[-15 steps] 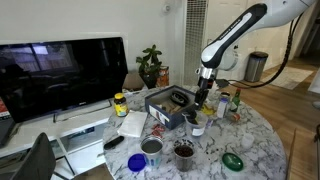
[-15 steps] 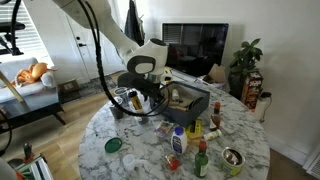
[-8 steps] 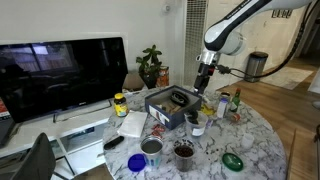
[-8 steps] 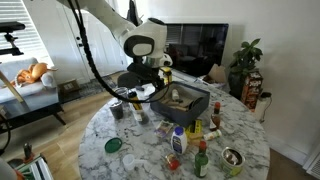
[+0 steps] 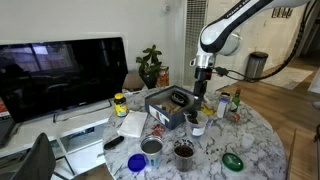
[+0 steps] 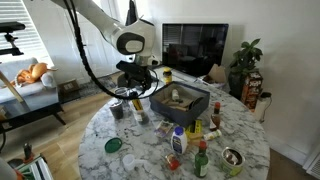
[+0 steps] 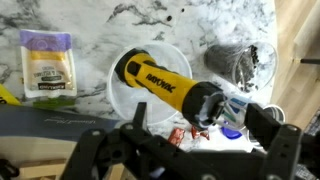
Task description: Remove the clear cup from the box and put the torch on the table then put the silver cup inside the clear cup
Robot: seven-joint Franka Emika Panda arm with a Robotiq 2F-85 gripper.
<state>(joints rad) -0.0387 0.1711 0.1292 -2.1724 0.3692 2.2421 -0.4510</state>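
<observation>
End effector risen, torch inside clear cup

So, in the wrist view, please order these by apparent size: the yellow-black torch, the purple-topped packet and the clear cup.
1. The torch: largest.
2. The clear cup: second.
3. The packet: smallest.

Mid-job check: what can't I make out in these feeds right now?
Yellow-and-black torch: its underside is hidden in the wrist view.
Dark grey-blue open-top box: part of its floor is hidden in both exterior views.
</observation>
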